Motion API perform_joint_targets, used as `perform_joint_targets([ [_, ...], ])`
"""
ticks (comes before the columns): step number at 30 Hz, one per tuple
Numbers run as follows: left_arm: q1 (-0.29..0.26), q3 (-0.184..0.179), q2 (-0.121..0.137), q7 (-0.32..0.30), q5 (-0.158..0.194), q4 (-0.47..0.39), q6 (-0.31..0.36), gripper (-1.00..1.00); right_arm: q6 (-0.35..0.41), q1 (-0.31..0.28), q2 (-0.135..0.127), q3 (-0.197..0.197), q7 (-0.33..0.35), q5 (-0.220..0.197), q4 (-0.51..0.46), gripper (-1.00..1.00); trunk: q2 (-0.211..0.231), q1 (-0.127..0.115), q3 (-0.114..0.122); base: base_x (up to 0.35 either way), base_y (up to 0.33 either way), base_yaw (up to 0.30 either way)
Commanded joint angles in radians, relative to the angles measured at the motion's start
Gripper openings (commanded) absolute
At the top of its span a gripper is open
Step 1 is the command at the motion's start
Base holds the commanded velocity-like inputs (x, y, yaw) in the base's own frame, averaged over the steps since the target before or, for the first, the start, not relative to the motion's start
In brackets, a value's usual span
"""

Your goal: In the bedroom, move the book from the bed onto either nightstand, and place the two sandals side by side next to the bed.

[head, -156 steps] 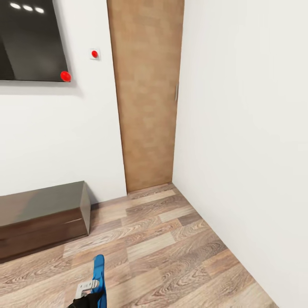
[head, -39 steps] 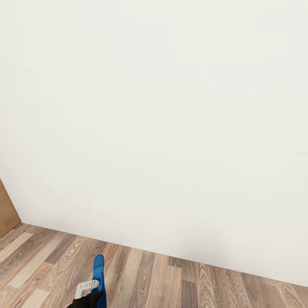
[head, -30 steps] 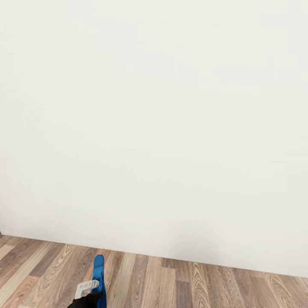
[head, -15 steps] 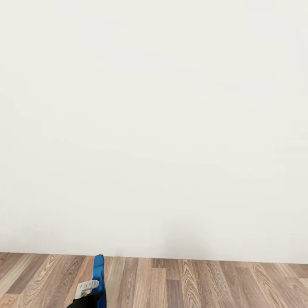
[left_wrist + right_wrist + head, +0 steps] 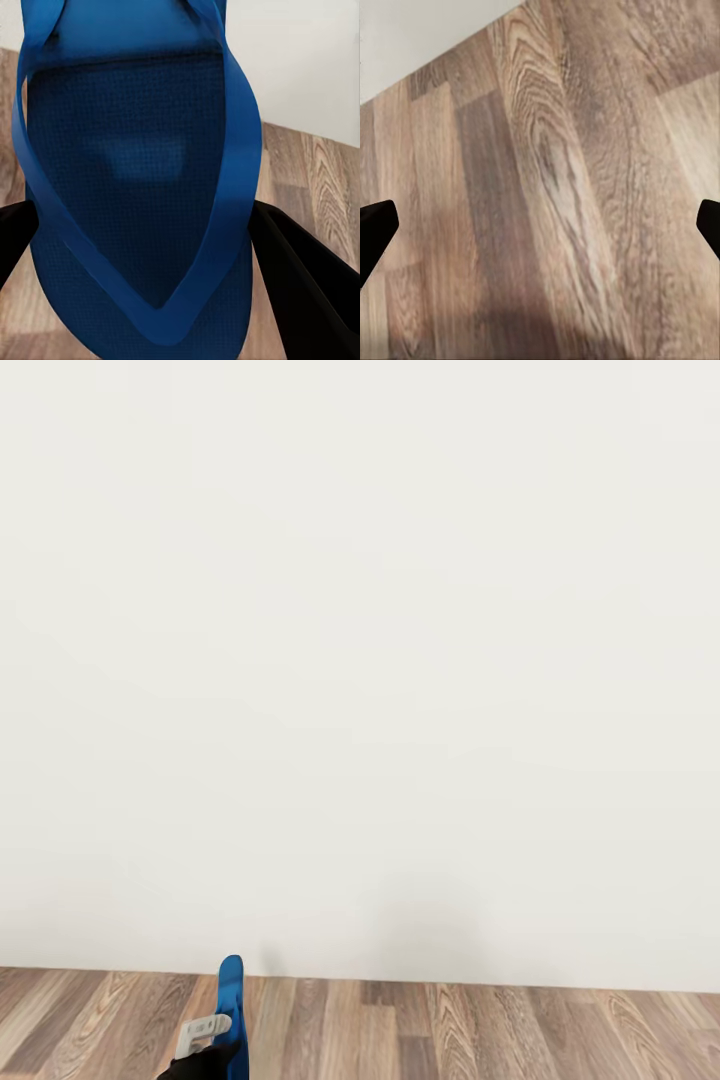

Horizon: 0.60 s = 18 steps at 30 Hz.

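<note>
The left gripper (image 5: 142, 247) is clamped on a blue sandal (image 5: 135, 187), carried above the wood-plank floor (image 5: 450, 1030) facing a white wall (image 5: 380, 660); the right gripper (image 5: 540, 225) hangs spread and empty; a hard turn could slip the thin sole loose, or its toe could clip the nearby wall.

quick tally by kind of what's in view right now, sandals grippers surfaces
blue sandal: 1, clamped in the left gripper
grippers: 2, the left gripper and the right gripper, whose fingers are spread over bare floor
wood-plank floor: 1
white wall: 1
total: 5
</note>
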Motion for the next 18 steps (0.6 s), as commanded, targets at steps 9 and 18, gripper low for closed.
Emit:
perform_joint_targets([
  [9, -0.001, 0.003, 0.000, -0.006, 0.003, 0.001, 0.000, -1.00, 0.006, -0.001, 0.000, -0.003, 0.006, -0.009, 0.000, 1.00, 0.000, 0.000, -0.001, 0.190, 0.040, 0.000],
  [18, -0.001, 0.004, 0.000, -0.006, 0.003, 0.001, 0.000, -1.00, 0.006, -0.001, 0.000, -0.003, 0.006, -0.009, -0.003, 1.00, 0.000, 0.000, -0.001, 0.022, 0.001, -0.094],
])
